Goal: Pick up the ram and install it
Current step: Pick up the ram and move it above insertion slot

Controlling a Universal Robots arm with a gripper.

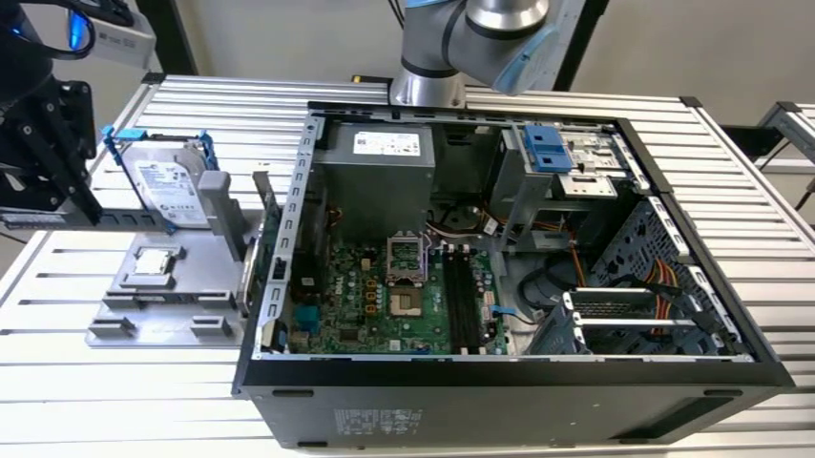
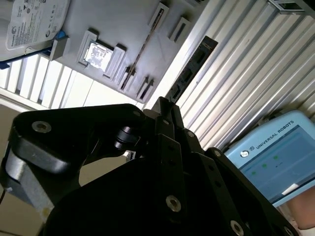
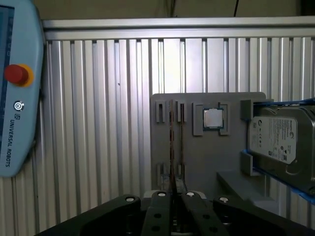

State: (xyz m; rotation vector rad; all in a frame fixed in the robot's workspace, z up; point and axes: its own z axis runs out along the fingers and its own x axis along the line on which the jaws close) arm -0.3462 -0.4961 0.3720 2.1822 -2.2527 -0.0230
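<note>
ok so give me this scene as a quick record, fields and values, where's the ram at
ram: thin, narrow circuit-board stick, edge-on, held in the gripper, lifted clear of the grey fixture tray
end effector: closed on the ram, in line with it in the first wrist view
on tray: small square silver CPU chip; silver hard drive in a blue frame
install site: open black computer case; motherboard's long black slots look empty
surface: ribbed aluminium table
</note>
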